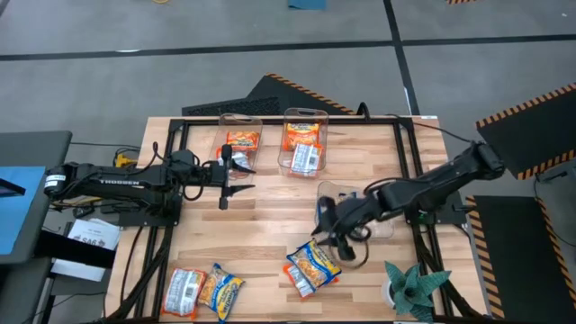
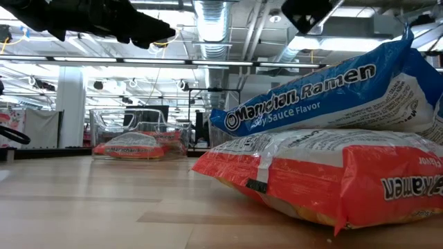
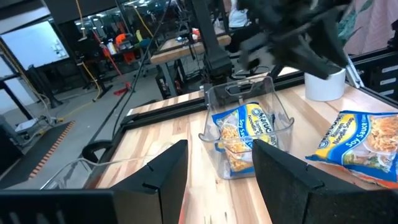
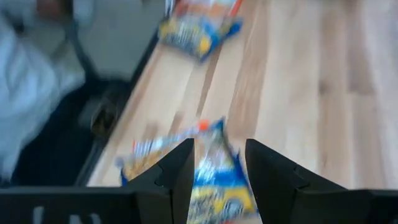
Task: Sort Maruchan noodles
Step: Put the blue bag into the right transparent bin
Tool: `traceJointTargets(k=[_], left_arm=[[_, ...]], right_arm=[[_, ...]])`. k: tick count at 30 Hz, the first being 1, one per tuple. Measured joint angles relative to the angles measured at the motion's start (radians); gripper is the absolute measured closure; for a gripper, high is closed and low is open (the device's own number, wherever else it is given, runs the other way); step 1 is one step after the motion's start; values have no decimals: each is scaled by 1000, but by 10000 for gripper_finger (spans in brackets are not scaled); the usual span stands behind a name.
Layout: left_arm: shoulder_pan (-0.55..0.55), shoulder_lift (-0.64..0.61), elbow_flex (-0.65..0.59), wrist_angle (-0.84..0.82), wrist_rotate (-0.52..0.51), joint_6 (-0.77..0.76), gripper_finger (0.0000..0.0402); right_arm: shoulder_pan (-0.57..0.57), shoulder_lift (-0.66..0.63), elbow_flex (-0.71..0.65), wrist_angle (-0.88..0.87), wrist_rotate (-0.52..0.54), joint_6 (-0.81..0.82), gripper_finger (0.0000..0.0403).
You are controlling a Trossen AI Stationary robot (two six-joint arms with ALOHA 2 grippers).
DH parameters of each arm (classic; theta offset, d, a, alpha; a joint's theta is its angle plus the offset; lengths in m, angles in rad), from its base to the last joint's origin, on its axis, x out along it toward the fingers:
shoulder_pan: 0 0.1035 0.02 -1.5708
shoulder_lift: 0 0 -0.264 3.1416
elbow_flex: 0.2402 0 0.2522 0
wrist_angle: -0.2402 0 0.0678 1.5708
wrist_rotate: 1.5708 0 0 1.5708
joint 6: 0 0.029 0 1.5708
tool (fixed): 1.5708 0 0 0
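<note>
- High view gives me the whole desk [image 1: 270,234]: my left gripper [image 1: 236,176] hangs above the wood toward the left side, just short of the far bins, fingers spread and holding nothing.
- My right gripper [image 1: 335,236] is over the middle of the desk, right at the far edge of a blue-yellow packet [image 1: 313,263].
- In the right wrist view that blue-yellow packet [image 4: 211,180] sits between the two fingers [image 4: 177,177], which stand apart; I cannot tell from it whether they are touching the wrapper.
- That packet rests on a red-and-silver packet [image 1: 300,281] near the front edge, a little right of centre.
- Two more packets lie at the front left corner: a red-silver one [image 1: 184,290] and a blue-yellow one [image 1: 220,290], side by side and touching.
- Along the far edge I see two clear bins: the left bin [image 1: 239,135] holds an orange packet [image 1: 241,139] and a silver-red one; the right bin [image 1: 304,135] holds an orange packet [image 1: 302,131] and a silver-red one [image 1: 306,158].
- A third clear bin [image 1: 360,202], mid-desk beside the right arm, holds a blue-yellow packet [image 3: 244,134] in the left wrist view.
- A small potted plant [image 1: 409,288] stands at the front right corner.
</note>
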Motion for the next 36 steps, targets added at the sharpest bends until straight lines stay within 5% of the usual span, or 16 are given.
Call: traceJointTargets(k=[13,21,25,30,36], left_arm=[[0,0,0,-4,-10,1,233],[0,0,0,6,-11,18,233],[0,0,0,15,-11,29,233],[0,0,0,18,-11,28,233],[0,0,0,22,-11,20,233]], right_arm=[[53,355,355,-467,-14,-26,236],[54,478,482,-666,-135,-28,245],[54,481,490,-682,-187,-25,283],[40,499,489,-703,-266,-30,384],[38,516,477,-710,-297,-99,394]])
